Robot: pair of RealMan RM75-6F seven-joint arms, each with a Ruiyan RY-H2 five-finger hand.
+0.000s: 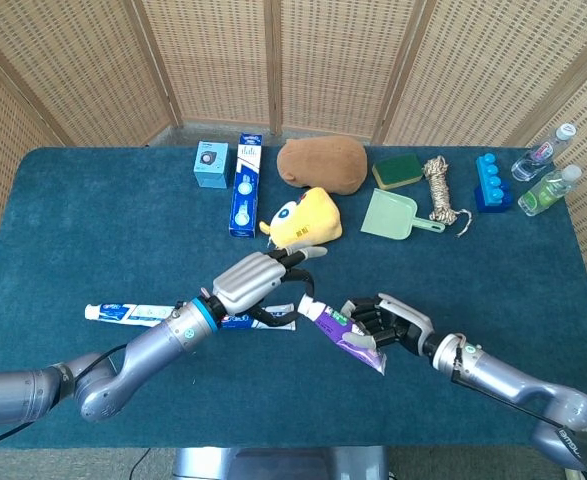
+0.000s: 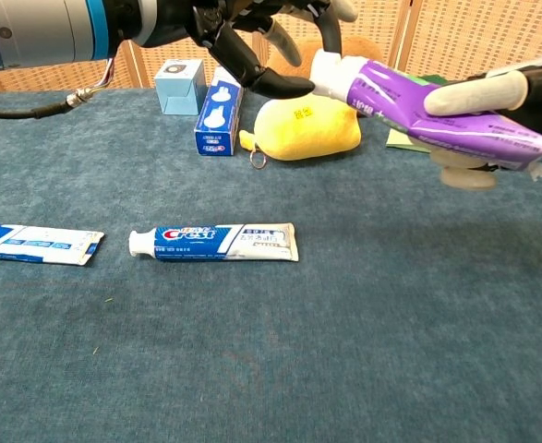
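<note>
My right hand grips a purple toothpaste tube by its body and holds it above the table, white cap pointing left. My left hand hovers at that cap with its fingers spread and curled around it. The thumb tip lies just beside the cap, and nothing is gripped. Below them a blue Crest tube lies flat on the cloth; in the head view it is partly hidden under the left hand.
Another toothpaste tube lies at the left. Behind the hands are a yellow plush, a brown plush, a tall blue box, a small blue box, a sponge, a dustpan, rope, a blue block and two bottles.
</note>
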